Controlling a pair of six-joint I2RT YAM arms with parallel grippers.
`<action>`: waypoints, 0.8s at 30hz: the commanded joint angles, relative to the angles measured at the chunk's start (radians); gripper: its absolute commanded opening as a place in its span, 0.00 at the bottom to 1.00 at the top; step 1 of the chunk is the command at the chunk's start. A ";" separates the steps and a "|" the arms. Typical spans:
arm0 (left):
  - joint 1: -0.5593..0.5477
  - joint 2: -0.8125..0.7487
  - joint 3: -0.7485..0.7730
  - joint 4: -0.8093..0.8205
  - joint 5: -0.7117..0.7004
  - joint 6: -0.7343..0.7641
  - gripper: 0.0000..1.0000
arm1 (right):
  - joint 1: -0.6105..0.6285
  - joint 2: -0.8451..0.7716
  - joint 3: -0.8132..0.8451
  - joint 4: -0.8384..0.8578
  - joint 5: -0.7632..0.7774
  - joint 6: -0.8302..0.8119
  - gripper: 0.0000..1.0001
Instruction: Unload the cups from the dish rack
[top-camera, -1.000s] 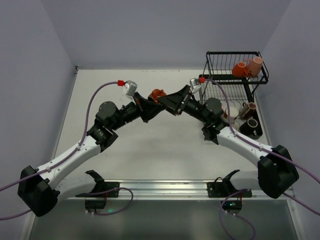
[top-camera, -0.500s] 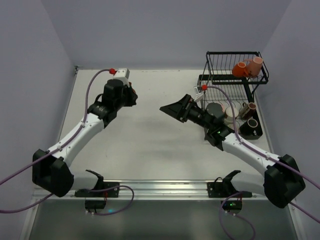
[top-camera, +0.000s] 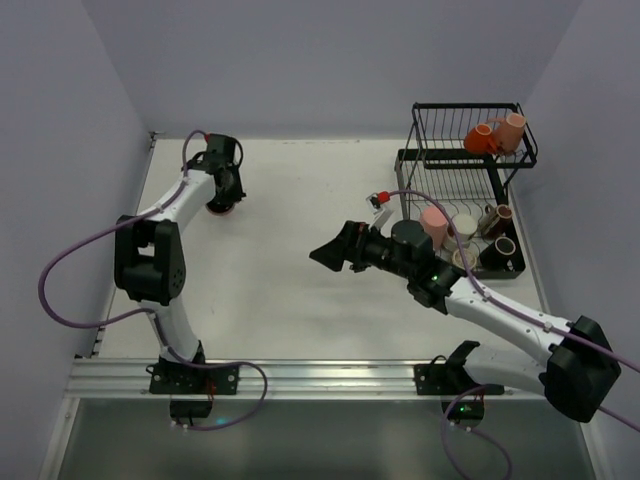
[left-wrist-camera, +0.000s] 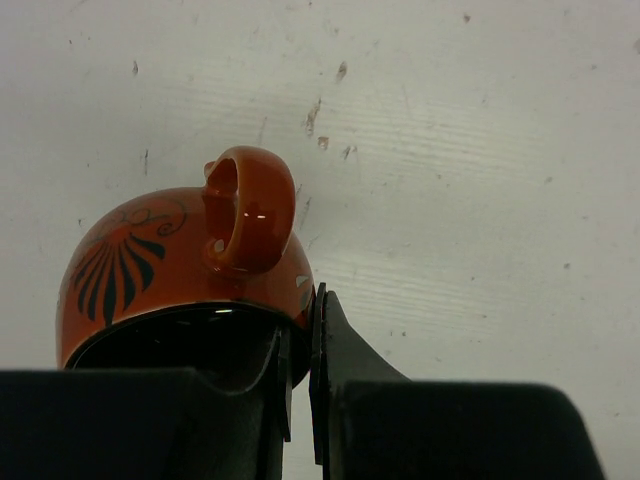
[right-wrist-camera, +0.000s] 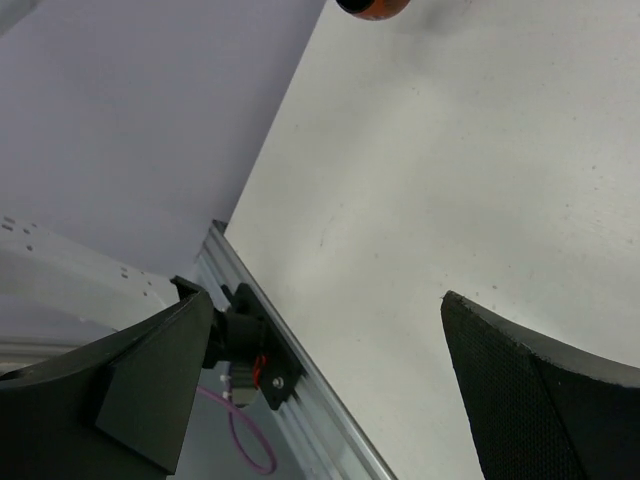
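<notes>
Orange mug (left-wrist-camera: 180, 265) at far-left of table (top-camera: 300, 310), well apart from dish rack (top-camera: 422, 128); contact with surface unclear. Left gripper (left-wrist-camera: 298, 335) pinches rim wall, one finger inside, one outside, handle facing away: likely keeps mouth up for set-down. Right gripper (top-camera: 330, 252) spread, empty, mid-table, near rack holding other cups (top-camera: 490, 135).

The dish rack (top-camera: 466, 104) stands at the far right corner of the table (top-camera: 300, 300). A pair of cups (top-camera: 482, 137) lies in its upper basket, and other cups (top-camera: 465, 224) sit in the lower tray. A lone cup (left-wrist-camera: 150, 265) sits far left, well apart from the rack.
</notes>
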 joint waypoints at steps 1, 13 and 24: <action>0.030 0.031 0.107 -0.074 0.001 0.051 0.00 | 0.019 -0.041 0.036 -0.060 0.077 -0.100 0.99; 0.108 0.229 0.249 -0.147 0.058 0.077 0.00 | 0.028 -0.085 0.044 -0.115 0.106 -0.163 0.99; 0.156 0.260 0.234 -0.130 0.105 0.066 0.22 | 0.026 -0.095 0.056 -0.144 0.143 -0.184 0.99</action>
